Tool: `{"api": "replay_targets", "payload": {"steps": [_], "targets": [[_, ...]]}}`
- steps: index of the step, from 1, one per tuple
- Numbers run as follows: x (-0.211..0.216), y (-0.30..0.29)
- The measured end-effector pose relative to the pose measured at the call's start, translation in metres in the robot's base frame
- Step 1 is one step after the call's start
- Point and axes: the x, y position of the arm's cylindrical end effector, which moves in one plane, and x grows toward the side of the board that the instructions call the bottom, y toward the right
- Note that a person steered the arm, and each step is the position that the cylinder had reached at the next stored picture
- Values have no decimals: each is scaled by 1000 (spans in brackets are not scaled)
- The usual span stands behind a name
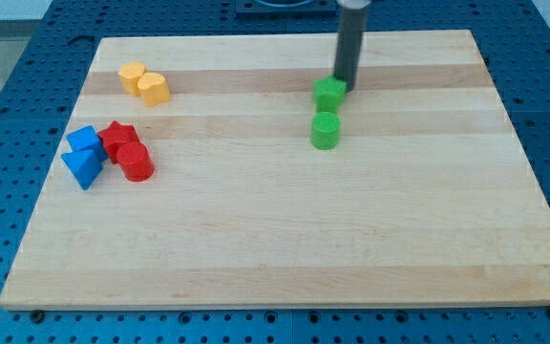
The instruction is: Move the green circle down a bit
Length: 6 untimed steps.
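Green circle [325, 131] just below green block [329, 93]; my tip [344, 86] touching green block's upper right; no fingers.

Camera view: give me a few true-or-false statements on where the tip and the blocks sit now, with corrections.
1. My tip is at the upper right edge of the green star-like block. True.
2. The green circle lies above that green block in the view. False: it lies just below it, with a small gap.
3. My tip touches the green circle. False: the other green block sits between them.
4. The two yellow blocks sit at the view's upper left. True.
5. The red blocks lie left of the blue blocks. False: they lie to their right.
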Motion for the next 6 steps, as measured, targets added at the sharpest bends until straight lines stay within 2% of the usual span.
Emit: {"api": "replay_targets", "payload": {"steps": [1,2,3,4,5,6], "targets": [[46,-53],[50,-68],[-1,-25],[-19,41],[21,57],[46,20]]}}
